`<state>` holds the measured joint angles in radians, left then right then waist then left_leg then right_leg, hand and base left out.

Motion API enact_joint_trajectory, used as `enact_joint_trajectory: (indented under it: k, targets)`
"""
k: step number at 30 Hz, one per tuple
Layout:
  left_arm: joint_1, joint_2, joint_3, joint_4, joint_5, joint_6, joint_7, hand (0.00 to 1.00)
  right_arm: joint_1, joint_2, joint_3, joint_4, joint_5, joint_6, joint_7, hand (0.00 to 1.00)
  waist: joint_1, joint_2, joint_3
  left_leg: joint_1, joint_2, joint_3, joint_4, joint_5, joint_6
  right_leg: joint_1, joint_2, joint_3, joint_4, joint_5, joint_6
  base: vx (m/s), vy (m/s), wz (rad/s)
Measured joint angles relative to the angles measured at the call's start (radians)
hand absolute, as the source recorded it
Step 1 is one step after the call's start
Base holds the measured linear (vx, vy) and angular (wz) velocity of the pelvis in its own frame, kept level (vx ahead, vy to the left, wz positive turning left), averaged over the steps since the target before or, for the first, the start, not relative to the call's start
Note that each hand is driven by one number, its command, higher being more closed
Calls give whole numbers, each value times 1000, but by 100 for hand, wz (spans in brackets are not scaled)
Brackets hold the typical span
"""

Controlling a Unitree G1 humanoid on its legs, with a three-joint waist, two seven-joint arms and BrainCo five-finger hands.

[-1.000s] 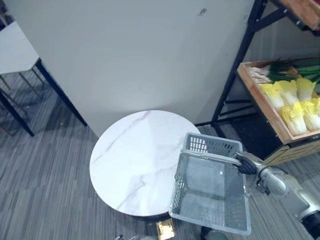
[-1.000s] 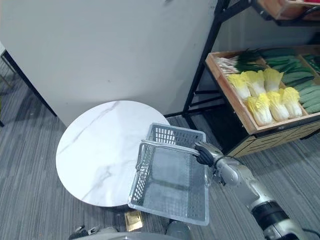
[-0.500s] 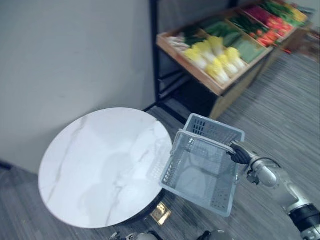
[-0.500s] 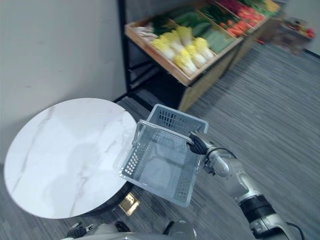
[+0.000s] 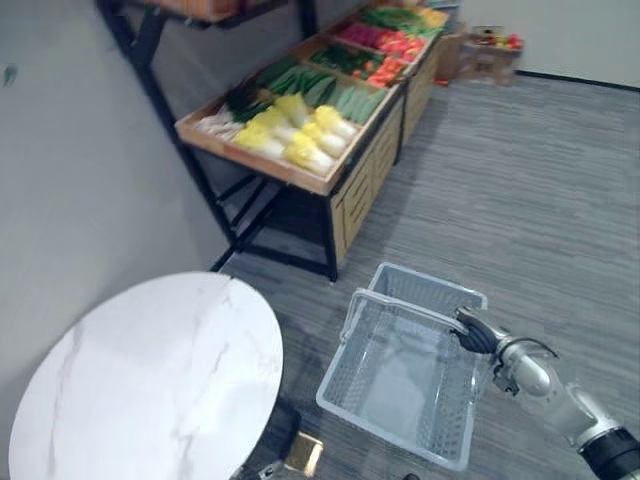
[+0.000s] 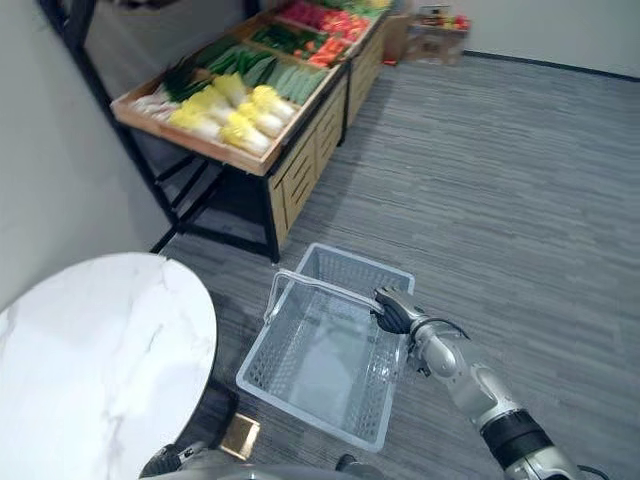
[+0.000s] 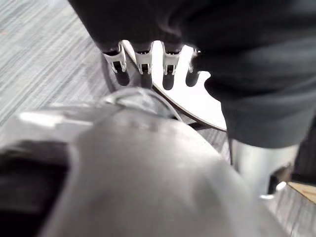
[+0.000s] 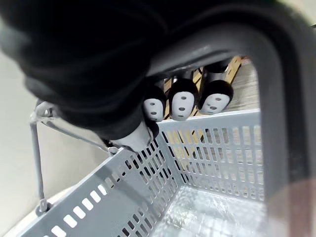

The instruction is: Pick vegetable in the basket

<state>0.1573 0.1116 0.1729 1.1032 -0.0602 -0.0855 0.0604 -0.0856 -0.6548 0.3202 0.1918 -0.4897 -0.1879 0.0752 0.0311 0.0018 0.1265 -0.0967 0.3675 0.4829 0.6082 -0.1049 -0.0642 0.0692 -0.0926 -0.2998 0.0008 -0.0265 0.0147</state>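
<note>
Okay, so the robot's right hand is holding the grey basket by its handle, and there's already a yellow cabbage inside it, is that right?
Not quite. The left eye view shows the grey basket empty; the yellow cabbages lie on the wooden shelf further off. The rest holds: the right hand is curled round the basket's handle.
</note>
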Motion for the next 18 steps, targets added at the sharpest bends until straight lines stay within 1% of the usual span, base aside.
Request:
enact_joint_trajectory:
  k: [1,2,3,4,5,6,7,8,9,10,11,12,15,18]
  targets:
    - [4,-3,0,0,-1,-1,1,0,1,1,0,0,1,0,0,100,0,3,0,-3,-39,-74,-32,-19,-10,-6,-2,23,-3,1,-4,-34,108,-132]
    - [13,-5,0,-1,-3,-1,2,0,-1,3,0,0,15,-1,0,100,1,9,0,1,-102,-205,-126,-42,-23,-31,3,80,2,4,-3,-35,105,-120]
    - [19,-5,0,0,-3,0,2,0,-1,3,0,-1,32,-1,-1,100,0,15,3,13,-135,-285,-209,-45,-27,-47,11,120,5,10,-1,-45,198,-152]
    - [30,-10,1,0,-4,0,2,0,-1,3,-4,-1,39,-1,0,100,0,26,8,17,-166,-396,-322,-45,-29,-75,30,176,10,17,4,-25,145,-108]
    - [30,-12,1,0,-4,0,2,0,-1,3,-6,-1,39,-1,0,100,0,28,9,18,-171,-417,-342,-45,-30,-84,32,187,14,18,7,-40,215,-120]
    - [32,-16,1,-1,-4,0,1,0,-4,4,-10,-1,40,-1,0,100,2,42,13,35,-183,-482,-405,-69,-60,-110,44,234,26,26,21,-27,198,-99]
    - [31,-12,5,-2,-4,-1,2,0,-4,14,-8,0,40,-1,1,100,9,34,20,60,-204,-481,-423,-90,-56,-122,37,270,22,30,31,-18,291,-111]
    - [33,-7,13,-7,-4,-2,2,0,-2,14,-2,-1,46,-4,5,100,0,13,30,60,-221,-439,-425,-97,-43,-116,18,286,-5,55,57,3,236,-77]
    - [33,-2,14,-6,-5,-2,3,0,-1,14,-3,-1,57,-4,8,100,0,12,34,59,-229,-414,-416,-102,-35,-118,5,293,-18,75,66,11,235,-67]
    - [34,2,15,-6,-5,0,2,0,-1,10,-7,-1,59,-4,14,100,1,8,33,59,-242,-394,-398,-115,-21,-115,-9,310,-35,97,86,9,231,-54]
    - [33,5,13,-7,-4,0,1,0,5,7,-22,-2,62,-4,23,100,-3,3,29,63,-257,-378,-391,-124,-9,-112,-24,322,-45,106,96,46,290,-48]
    - [22,4,9,-9,-3,-1,0,0,31,7,-52,-17,79,-5,25,100,-5,9,27,66,-276,-361,-398,-126,-5,-119,-41,337,-55,114,109,44,192,-26]
    - [16,4,8,-7,-2,-1,-2,0,62,7,-70,-26,104,-7,30,100,-6,18,27,84,-295,-354,-414,-125,1,-120,-52,361,-70,126,127,64,88,-28]
    - [12,4,-14,-7,2,-2,-5,0,82,7,-73,-26,108,-9,39,100,-4,17,26,114,-303,-345,-443,-125,2,-122,-47,368,-66,126,127,73,23,-29]
